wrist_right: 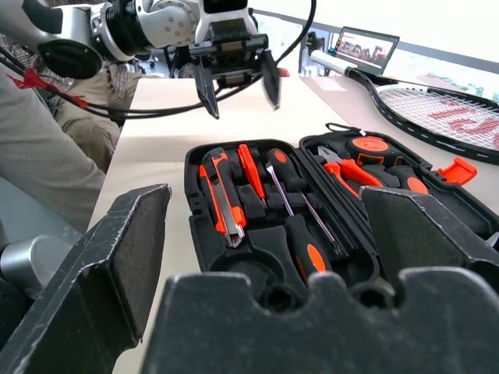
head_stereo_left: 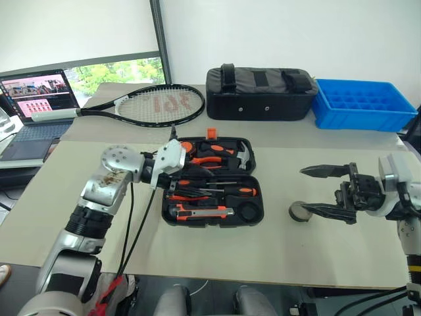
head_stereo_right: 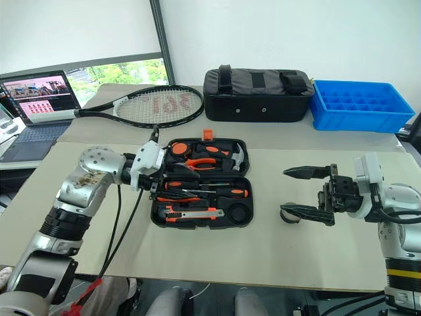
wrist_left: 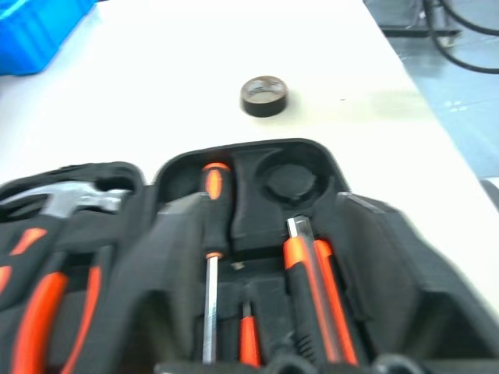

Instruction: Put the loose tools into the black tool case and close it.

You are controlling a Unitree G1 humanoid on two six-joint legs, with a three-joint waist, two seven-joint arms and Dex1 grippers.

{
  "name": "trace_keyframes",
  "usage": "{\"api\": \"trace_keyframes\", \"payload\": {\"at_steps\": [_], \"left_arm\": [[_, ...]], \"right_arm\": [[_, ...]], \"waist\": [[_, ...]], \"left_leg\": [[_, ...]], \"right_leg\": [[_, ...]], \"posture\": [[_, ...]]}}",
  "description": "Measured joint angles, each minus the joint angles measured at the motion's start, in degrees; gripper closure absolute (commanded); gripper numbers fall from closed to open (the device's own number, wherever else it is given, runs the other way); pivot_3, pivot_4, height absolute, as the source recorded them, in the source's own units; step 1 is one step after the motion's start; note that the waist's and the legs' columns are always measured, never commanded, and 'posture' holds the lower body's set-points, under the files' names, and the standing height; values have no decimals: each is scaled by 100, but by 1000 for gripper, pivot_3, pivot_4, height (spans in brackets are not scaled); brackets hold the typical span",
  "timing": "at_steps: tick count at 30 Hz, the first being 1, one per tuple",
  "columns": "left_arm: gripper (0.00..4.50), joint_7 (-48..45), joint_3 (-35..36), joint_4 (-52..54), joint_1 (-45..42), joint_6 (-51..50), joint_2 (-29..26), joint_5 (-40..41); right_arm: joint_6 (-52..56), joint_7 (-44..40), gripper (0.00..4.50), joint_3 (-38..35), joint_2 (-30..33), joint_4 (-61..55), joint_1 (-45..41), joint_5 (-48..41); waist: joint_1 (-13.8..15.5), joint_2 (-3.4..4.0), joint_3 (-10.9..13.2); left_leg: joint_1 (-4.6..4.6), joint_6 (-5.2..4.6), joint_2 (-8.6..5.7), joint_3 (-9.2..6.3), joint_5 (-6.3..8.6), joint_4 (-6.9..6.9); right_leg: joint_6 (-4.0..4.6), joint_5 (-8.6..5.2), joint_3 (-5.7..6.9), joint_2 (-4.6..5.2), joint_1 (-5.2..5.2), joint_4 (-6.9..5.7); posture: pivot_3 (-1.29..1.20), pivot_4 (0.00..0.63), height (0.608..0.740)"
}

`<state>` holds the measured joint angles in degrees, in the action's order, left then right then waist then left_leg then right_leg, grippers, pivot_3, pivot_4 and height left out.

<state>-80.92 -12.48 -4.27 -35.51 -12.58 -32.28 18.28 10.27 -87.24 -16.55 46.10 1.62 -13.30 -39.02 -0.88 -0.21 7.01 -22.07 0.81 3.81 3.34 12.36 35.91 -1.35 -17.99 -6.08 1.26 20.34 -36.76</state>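
Black tool case (head_stereo_left: 245,215) open, utility knife (head_stereo_left: 204,212) inside, tape roll (head_stereo_left: 300,212) outside

Case (head_stereo_left: 245,217) made of black matt plastic, moulded inside. Hammer head (head_stereo_left: 243,155) seen as shiny metal. Screwdriver shaft (wrist_left: 209,300) seen as thin bright metal; handle smooth black and orange plastic. Knife (head_stereo_left: 200,212) coated in orange and black plastic. Tape roll (wrist_left: 264,96) dark, slightly glossy. Bag (head_stereo_left: 260,93) made of black cloth. Bin (head_stereo_left: 364,105) made of smooth blue plastic. Table (head_stereo_left: 276,253) matt beige.
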Motion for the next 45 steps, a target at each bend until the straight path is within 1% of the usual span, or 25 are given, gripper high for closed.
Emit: {"api": "trace_keyframes", "payload": {"at_steps": [3,4,7,8,11,16,21,27,36,39,41,44,45], "left_arm": [[4033,-132,-234,-85,202,176,123,-29],[4452,-135,-230,-137,224,182,182,-21],[4452,-175,-387,-580,312,550,401,-143],[4452,-137,-439,-890,329,730,522,-261],[4452,-44,-450,-1299,306,947,681,-366],[4452,-95,-478,-1856,182,1369,706,-641],[4452,-203,-524,-2258,22,1616,788,-733],[4452,-110,-681,-2667,-135,1891,871,-1008],[4452,-30,-665,-2632,-83,1747,917,-1023],[4452,104,-533,-2471,48,1711,947,-975],[4452,196,-472,-2300,130,1546,944,-945],[4452,465,-331,-1760,287,1154,867,-882],[4214,492,-238,-1491,317,938,780,-755]], "right_arm": [[-7,0,0,0,0,3,0,1],[-8,0,0,0,0,6,0,2],[-20,4,0,0,-1,7,1,6],[-22,12,0,0,-1,8,5,6],[-22,25,0,-1,-1,7,12,6],[-27,42,0,-1,-2,6,75,6],[-37,64,0,0,-2,3,74,6],[-63,101,0,13,-5,3,91,63],[-103,242,0,218,78,-54,285,513],[-180,401,0,385,200,-66,286,876],[-183,500,0,503,322,-79,287,1114],[-190,769,0,802,619,-81,333,1725],[-211,859,0,911,682,-73,348,1911]], "waist": [[3,0,0],[6,1,0],[10,-2,1],[10,-4,3],[5,-8,5],[1,-10,6],[6,-14,8],[6,0,-2],[13,8,-15],[13,9,-17],[18,7,-16],[15,0,-10],[14,2,-10]], "left_leg": [[-2,0,0,0,0,0],[-1,0,-1,0,0,0],[0,0,-2,0,0,1],[-1,0,-2,0,0,1],[-2,0,-2,-1,0,1],[-1,0,-3,-2,0,0],[5,0,-3,-1,0,4],[11,0,-5,-3,0,11],[12,0,-7,-4,0,13],[11,1,-6,-4,0,15],[6,1,-6,-4,-1,18],[-8,1,-4,-5,0,16],[-13,1,-4,-8,-1,14]], "right_leg": [[0,0,1,0,0,1],[0,0,0,0,0,2],[0,0,0,0,-1,2],[0,0,0,0,-1,2],[0,0,-1,0,0,2],[0,0,-1,0,0,2],[0,0,0,0,-7,-1],[-5,-2,-1,0,-15,-7],[-6,-2,-2,1,-18,-7],[-14,-5,-3,2,-16,-11],[-18,-8,-1,2,-11,-11],[-18,-8,-1,0,3,-10],[-17,-7,1,0,8,-11]], "posture": [[0,150,708],[0,150,708],[0,150,708],[0,150,708],[0,150,708],[0,150,708],[0,150,708],[0,150,708],[0,150,708],[0,150,708],[0,150,708],[0,150,708],[0,150,708]]}}
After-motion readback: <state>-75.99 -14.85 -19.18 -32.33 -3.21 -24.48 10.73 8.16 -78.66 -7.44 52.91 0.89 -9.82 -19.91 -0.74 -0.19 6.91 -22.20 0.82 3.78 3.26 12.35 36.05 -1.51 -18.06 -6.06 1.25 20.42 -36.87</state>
